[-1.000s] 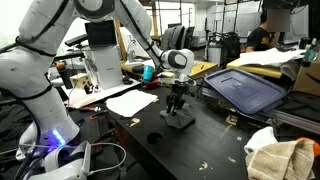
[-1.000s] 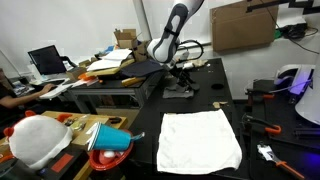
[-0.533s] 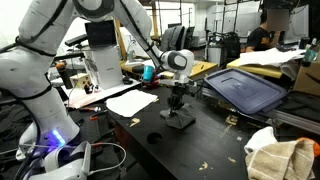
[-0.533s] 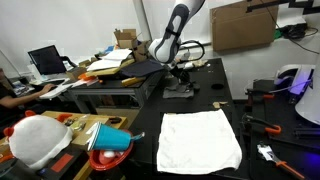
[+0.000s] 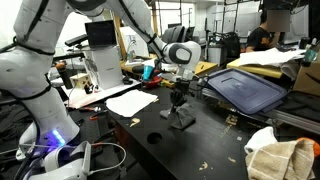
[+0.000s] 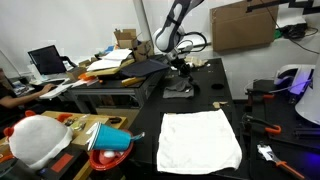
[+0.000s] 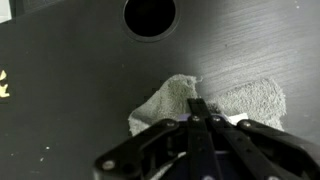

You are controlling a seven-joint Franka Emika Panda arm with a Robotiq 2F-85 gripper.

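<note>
Where the jaws meet, they pinch a crumpled, fuzzy grey terry cloth [image 7: 163, 102].

Table hole [image 7: 150, 17]: round and dark, near the gripper [image 7: 197, 110], just ahead of its tips in the wrist view.
Black table [image 5: 200, 150]: below the gripper, with small tan crumbs scattered on it.
White cloth [image 5: 132, 102]: lies flat, beside the gripper on the monitor [image 5: 100, 33] side.
Dark blue lid [image 5: 245, 88]: near the gripper, on the opposite side from the white cloth.
Beige towel [image 5: 280, 155]: bunched up, well apart, at the table corner.
</note>
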